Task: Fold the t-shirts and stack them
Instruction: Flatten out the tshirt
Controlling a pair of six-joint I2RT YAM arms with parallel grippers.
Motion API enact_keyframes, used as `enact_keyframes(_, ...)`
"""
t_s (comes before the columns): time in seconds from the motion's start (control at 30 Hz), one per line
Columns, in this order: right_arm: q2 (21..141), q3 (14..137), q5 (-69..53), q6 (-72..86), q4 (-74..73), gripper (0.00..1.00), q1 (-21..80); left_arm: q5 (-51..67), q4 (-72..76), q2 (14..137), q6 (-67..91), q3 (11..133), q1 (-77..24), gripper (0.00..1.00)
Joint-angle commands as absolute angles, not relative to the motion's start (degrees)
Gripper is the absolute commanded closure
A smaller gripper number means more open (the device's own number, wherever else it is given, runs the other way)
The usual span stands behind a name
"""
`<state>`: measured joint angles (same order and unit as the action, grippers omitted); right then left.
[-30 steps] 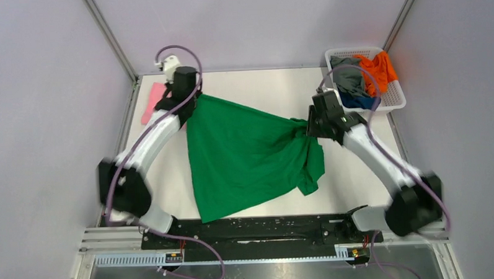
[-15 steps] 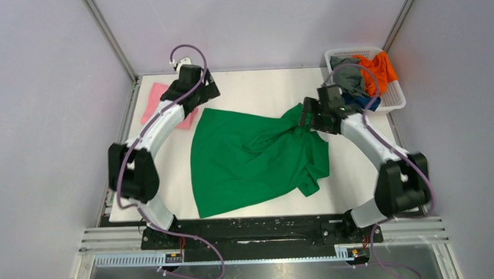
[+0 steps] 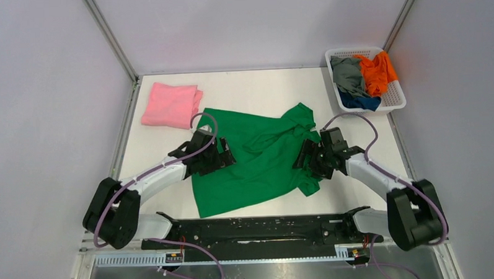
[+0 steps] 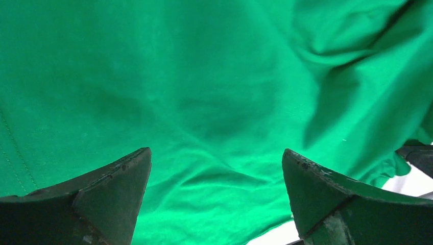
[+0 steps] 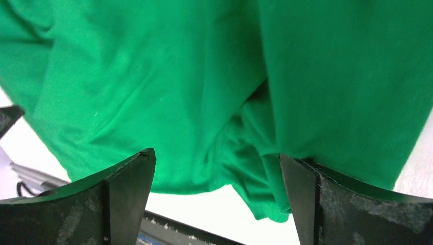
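The bright green t-shirt (image 3: 257,154) lies rumpled on the white table, its collar end toward the right and a sleeve bunched at the right. My left gripper (image 3: 225,156) hovers open over the shirt's left part; in the left wrist view the left gripper (image 4: 216,150) has only green cloth (image 4: 204,92) below it. My right gripper (image 3: 305,160) stands open over the shirt's right edge; in the right wrist view the right gripper (image 5: 217,153) frames the bunched sleeve (image 5: 255,178). The pink t-shirt (image 3: 169,105) lies folded at the back left. Grey (image 3: 347,74), orange (image 3: 377,73) and dark blue (image 3: 360,102) t-shirts fill the basket.
The white slatted basket (image 3: 397,101) stands at the back right corner. Metal frame posts rise at both back corners. The black rail holding the arm bases (image 3: 260,229) runs along the near edge. Bare table (image 3: 261,86) shows behind the green shirt.
Both grippers opened and let go of the green shirt, which dropped flat onto the table. Both arms drew back toward the near edge, uncovering the pink shirt.
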<state>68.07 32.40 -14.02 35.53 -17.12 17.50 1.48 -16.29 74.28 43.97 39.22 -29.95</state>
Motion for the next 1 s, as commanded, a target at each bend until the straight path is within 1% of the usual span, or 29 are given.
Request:
enact_keyframes(0.0,75.70,35.49,-10.22,36.58,-12.72,0.01,17.31,2.97,-9.67,77.91,47.06,36.80,-28.08,0.01)
enact_keyframes(0.13,81.66,38.56,-4.75,36.91,-15.82,0.00,15.37,5.95,-6.47,83.52,47.16,35.38,-23.27,0.01)
enact_keyframes(0.2,82.87,39.47,-6.21,36.68,-16.02,0.01,13.27,6.03,-6.07,86.31,47.15,35.89,-21.17,0.01)
enact_keyframes(0.27,83.75,41.04,-7.32,37.12,-16.85,0.01,11.53,4.36,-7.70,88.95,46.83,37.76,-19.67,0.01)
enact_keyframes(0.4,86.62,45.79,-3.35,34.13,-22.45,0.00,7.56,1.08,-11.80,92.36,45.58,42.66,-17.06,0.01)
enact_keyframes(0.47,88.62,47.45,-3.63,31.90,-23.84,0.00,4.37,0.28,-13.09,93.14,45.17,44.65,-15.89,0.01)
enact_keyframes(0.5,89.52,48.06,-3.97,31.12,-24.44,0.03,2.33,-1.06,-13.76,93.62,44.82,45.84,-15.49,0.01)
enact_keyframes(0.6,91.27,49.96,-6.49,28.28,-24.65,0.01,-0.90,-2.55,-14.86,95.31,43.71,49.35,-14.50,0.01)
enact_keyframes(0.7,91.51,52.28,-3.70,25.39,-25.77,0.01,-1.49,-2.73,-16.83,98.90,43.26,53.77,-14.02,0.01)
enact_keyframes(0.87,89.95,54.89,5.03,22.40,-28.07,0.01,-1.49,-2.82,-18.83,102.48,41.95,59.41,-13.53,0.01)
enact_keyframes(0.97,86.86,54.48,2.43,21.50,-27.70,0.01,-1.50,-3.05,-21.08,102.53,40.43,63.97,-13.18,0.01)
